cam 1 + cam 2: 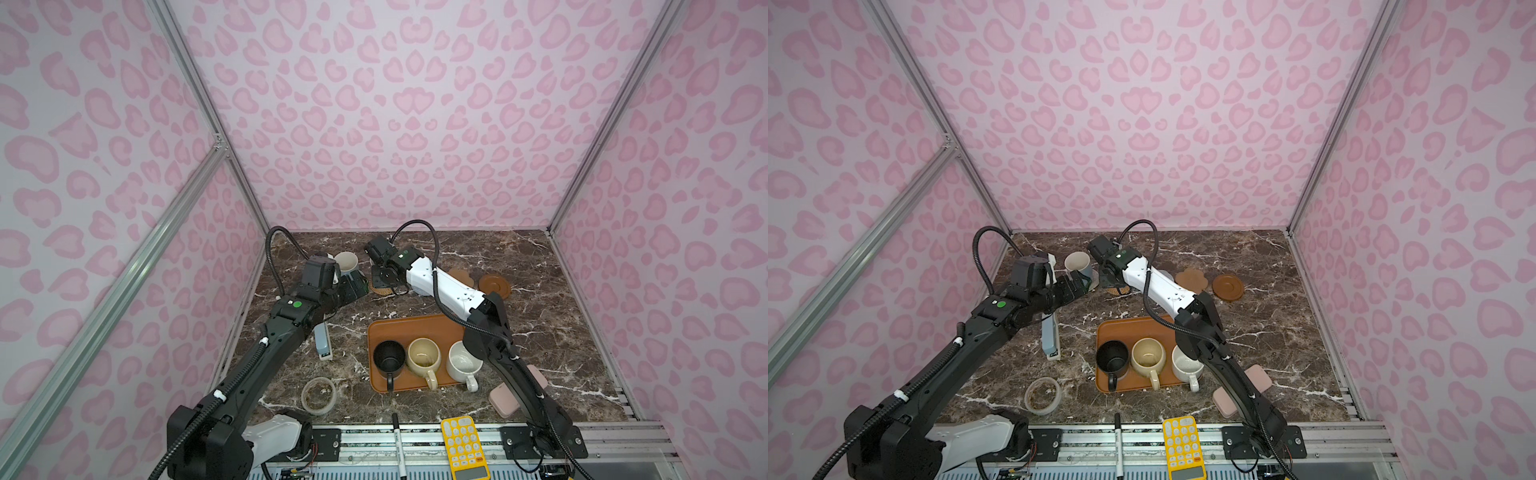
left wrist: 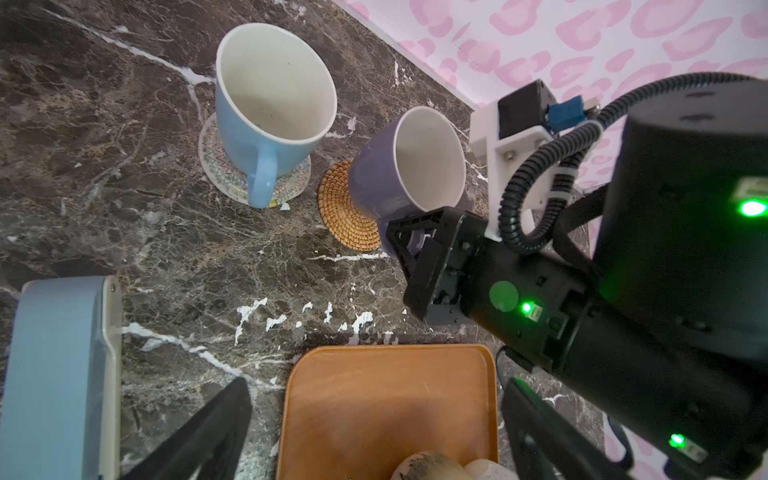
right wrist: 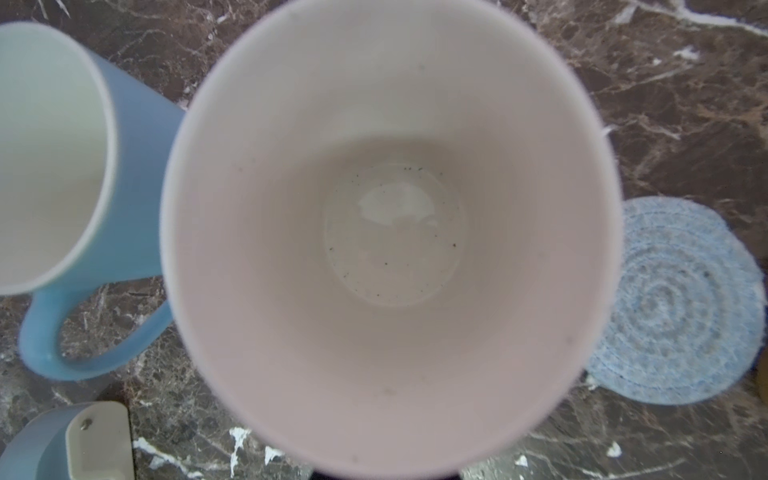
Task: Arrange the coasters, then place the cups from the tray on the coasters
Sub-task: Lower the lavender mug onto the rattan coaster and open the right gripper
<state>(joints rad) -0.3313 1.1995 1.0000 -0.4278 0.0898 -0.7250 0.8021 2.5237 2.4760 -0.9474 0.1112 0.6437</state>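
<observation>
My right gripper (image 2: 415,243) is shut on the handle of the lavender cup (image 2: 386,178), whose base meets the orange-tan coaster (image 2: 340,212); the wrist view looks straight into that cup (image 3: 390,232). The light blue cup (image 2: 266,108) stands on the cream coaster (image 2: 220,174). A bare grey-blue coaster (image 3: 673,307) lies beside them. My left gripper (image 2: 378,390) hangs open and empty over the far edge of the tray (image 1: 415,328). On the tray stand the black cup (image 1: 388,357), cream-yellow cup (image 1: 423,357) and white speckled cup (image 1: 463,363). The cork flower coaster (image 1: 461,276) and brown wooden coaster (image 1: 493,286) lie bare.
A grey-blue stapler-like object (image 1: 323,343) lies left of the tray. A clear tape roll (image 1: 318,395) sits near the front, a pink case (image 1: 505,401) under the right arm. A marker (image 1: 398,440) and yellow calculator (image 1: 463,446) lie on the front rail.
</observation>
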